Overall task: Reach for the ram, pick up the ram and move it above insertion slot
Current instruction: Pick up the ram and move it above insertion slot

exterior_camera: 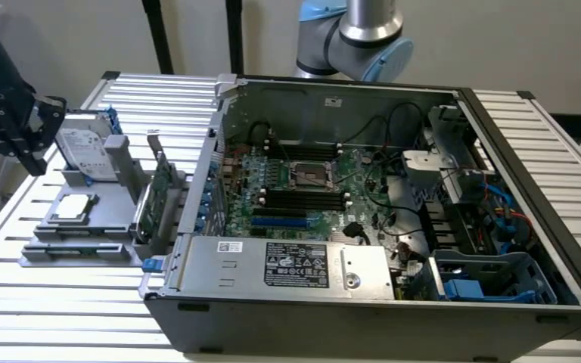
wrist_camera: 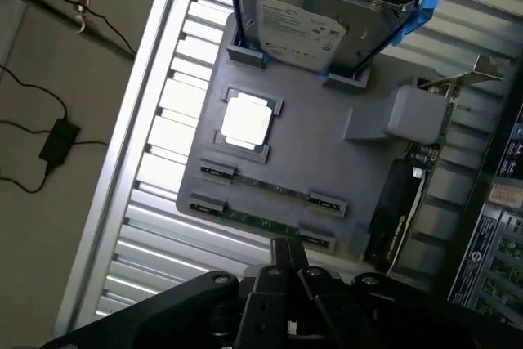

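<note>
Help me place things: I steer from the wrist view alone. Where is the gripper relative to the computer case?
Observer: The gripper hangs at the exterior view's left, beside the hard drive, clear of the open computer case.
Operator: Where are the insertion slots?
Observer: Black slots lie on the motherboard inside the case, next to the processor socket.
Operator: And the ram's holder?
Observer: The gray holder carrying the ram stands just to the exterior view's left of the case.

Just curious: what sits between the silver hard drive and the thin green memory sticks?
In the wrist view, a square silver chip sits in its own frame between the hard drive and memory sticks.
</note>
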Tool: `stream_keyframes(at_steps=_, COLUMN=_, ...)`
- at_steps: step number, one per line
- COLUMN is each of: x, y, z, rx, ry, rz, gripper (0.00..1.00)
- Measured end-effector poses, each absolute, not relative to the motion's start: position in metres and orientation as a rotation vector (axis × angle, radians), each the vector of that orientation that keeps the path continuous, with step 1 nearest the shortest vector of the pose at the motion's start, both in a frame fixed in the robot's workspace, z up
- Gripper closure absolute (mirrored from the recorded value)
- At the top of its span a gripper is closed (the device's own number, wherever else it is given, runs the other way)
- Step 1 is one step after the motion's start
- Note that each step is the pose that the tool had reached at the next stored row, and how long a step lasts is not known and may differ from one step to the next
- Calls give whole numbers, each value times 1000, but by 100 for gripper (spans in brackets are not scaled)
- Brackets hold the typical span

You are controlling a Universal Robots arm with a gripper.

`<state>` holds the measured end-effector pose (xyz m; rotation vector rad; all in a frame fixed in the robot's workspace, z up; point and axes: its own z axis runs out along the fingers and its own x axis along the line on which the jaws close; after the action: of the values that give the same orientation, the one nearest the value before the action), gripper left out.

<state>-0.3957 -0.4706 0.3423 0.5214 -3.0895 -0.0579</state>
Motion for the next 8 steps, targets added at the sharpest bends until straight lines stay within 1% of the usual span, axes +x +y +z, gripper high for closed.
stream_keyframes(at_steps=8, x=-396, y=-471, z=342, rx=743, ry=-3041, rz=-57, gripper=89)
